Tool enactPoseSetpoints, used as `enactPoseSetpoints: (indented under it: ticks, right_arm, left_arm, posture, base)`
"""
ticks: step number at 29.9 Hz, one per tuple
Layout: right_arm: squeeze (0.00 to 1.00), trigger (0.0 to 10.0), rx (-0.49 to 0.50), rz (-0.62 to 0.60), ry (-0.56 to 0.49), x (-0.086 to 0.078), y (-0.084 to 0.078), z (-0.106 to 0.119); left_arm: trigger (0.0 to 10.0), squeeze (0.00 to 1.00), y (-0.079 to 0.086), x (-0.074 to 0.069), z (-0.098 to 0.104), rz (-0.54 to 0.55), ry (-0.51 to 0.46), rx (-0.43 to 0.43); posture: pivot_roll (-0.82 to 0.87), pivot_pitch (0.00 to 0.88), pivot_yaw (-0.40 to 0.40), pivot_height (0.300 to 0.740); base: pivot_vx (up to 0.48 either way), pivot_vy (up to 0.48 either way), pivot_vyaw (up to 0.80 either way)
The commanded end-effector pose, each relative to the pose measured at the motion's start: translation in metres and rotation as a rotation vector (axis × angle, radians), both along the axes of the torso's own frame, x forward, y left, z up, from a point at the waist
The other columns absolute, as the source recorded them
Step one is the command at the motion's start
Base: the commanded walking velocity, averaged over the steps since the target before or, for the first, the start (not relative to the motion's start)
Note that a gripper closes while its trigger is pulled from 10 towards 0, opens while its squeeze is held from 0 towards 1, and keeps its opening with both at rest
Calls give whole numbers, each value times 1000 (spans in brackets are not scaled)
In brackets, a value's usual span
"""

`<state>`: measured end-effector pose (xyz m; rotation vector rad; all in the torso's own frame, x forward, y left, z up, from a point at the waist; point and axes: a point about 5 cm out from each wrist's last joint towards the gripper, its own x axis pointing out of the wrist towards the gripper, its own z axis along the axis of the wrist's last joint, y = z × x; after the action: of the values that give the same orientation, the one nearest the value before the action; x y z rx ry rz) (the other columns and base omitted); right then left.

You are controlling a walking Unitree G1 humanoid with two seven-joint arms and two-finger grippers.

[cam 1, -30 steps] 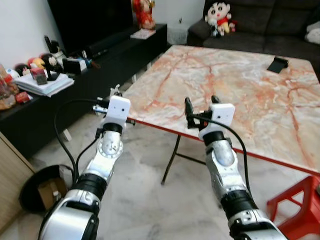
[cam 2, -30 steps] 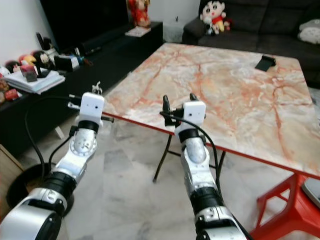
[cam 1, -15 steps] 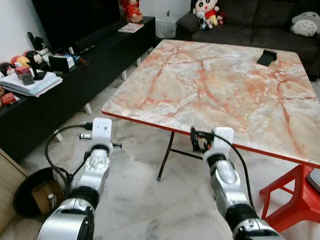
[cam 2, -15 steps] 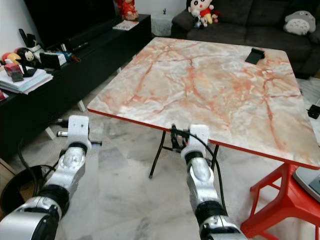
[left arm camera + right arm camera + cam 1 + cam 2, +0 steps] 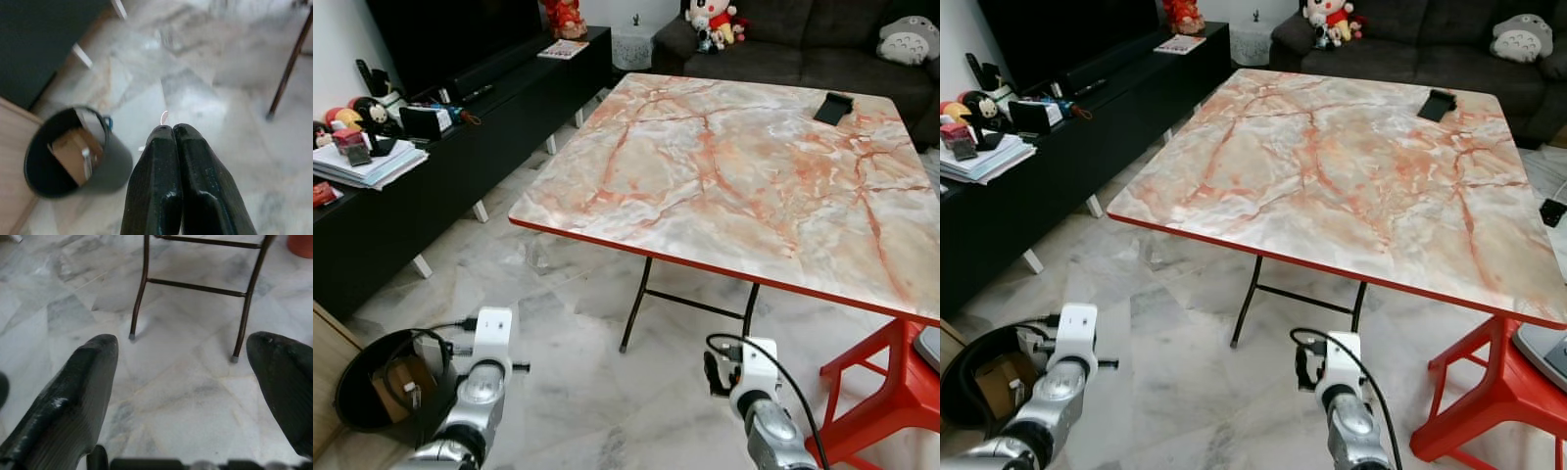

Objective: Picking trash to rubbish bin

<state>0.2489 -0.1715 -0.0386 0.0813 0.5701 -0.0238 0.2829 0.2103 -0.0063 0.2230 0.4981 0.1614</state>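
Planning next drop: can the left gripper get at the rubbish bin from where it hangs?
Probably yes. The left gripper hangs low, fingers shut, beside the rubbish bin, whose open top faces up with only bare floor between them.

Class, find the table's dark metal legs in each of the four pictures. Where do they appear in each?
Left eye view: table legs at the centre, under the tabletop's near red edge.
Right eye view: the same pair, centre, below the red edge.
Left wrist view: one blurred leg, its foot well apart from the bin.
Right wrist view: two legs joined by crossbars.
Shared landmark: the pale marble floor.
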Motion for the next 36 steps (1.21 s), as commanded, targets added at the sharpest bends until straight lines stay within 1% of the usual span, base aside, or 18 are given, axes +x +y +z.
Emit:
enactPoseSetpoints:
  ticks: [1, 2, 3, 4, 6, 8, 10, 11, 13, 14, 15, 17, 18, 25, 27, 30, 36]
  right_arm:
    - [0, 10000, -15, 1, 87, -15, -1, -13]
    - [0, 10000, -19, 1, 99, -18, -1, -15]
    - [0, 10000, -39, -2, 152, -28, -3, -22]
    - [0, 10000, -44, -2, 164, -31, -3, -24]
    - [0, 10000, -23, -11, 187, -40, -4, -29]
    - [0, 10000, -47, -1, 234, -50, -5, -35]
    - [0, 10000, -78, -1, 309, -66, -6, -45]
    - [0, 10000, -78, -1, 309, -66, -6, -45]
    - [0, 10000, -63, -27, 338, -75, -7, -49]
    - [0, 10000, -58, -27, 356, -82, -6, -52]
    - [0, 10000, -59, -17, 364, -86, -5, -54]
    - [0, 10000, -59, -12, 368, -90, -5, -55]
    - [0, 10000, -61, -16, 374, -91, -5, -56]
    - [0, 10000, -63, -21, 371, -88, -7, -54]
    - [0, 10000, -62, -21, 347, -78, -6, -50]
    - [0, 10000, -57, -21, 330, -72, -4, -48]
    - [0, 10000, -50, -14, 315, -68, -1, -46]
  left_arm:
    - [10000, 0, 3, -15, -15, -21, 98, 28]
    - [10000, 0, 4, -18, -17, -21, 114, 29]
    - [10000, 0, 5, -27, -26, -15, 163, 29]
    - [10000, 0, 5, -30, -27, -13, 173, 28]
    - [10000, 0, 5, -38, -34, -12, 213, 23]
    - [10000, 0, 5, -46, -40, -21, 252, 30]
    - [10000, 0, 4, -56, -47, -25, 293, 27]
    - [10000, 0, 4, -56, -47, -25, 293, 27]
    - [10000, 0, 6, -62, -51, -18, 317, 35]
    - [10000, 0, 10, -69, -55, 9, 339, 27]
    - [10000, 0, 12, -74, -57, 26, 353, 19]
    - [10000, 0, 16, -79, -59, 33, 367, 23]
    - [10000, 0, 17, -82, -61, 38, 379, 20]
    - [10000, 0, 18, -86, -63, 30, 399, 32]
    - [10000, 0, 17, -84, -62, 24, 401, 37]
    - [10000, 0, 16, -82, -62, 21, 396, 35]
    - [10000, 0, 15, -80, -60, 14, 387, 38]
  posture:
    - [-89, 0, 37, 740]
    - [-89, 0, 37, 740]
    - [-88, 0, 39, 740]
    - [-88, 0, 39, 740]
    - [-83, 0, 40, 740]
    - [-84, 0, 42, 740]
    - [-84, 0, 44, 740]
    - [-84, 0, 44, 740]
    - [-77, 0, 42, 740]
    - [-76, 0, 42, 740]
    - [-77, 0, 44, 740]
    - [-80, 0, 46, 740]
    - [-80, 0, 46, 740]
    - [-83, 0, 48, 740]
    - [-80, 0, 45, 740]
    - [-80, 0, 44, 740]
    - [-77, 8, 44, 740]
  base:
    - [0, 0, 0]
    - [0, 0, 0]
    - [0, 0, 0]
    - [0, 0, 0]
    - [0, 0, 0]
    - [0, 0, 800]
    - [0, 0, 800]
    - [0, 0, 800]
    - [0, 0, 800]
    - [0, 0, 800]
    - [0, 0, 800]
    - [0, 0, 800]
    - [0, 0, 800]
    - [0, 0, 800]
    - [0, 0, 800]
    - [0, 0, 800]
    - [0, 0, 800]
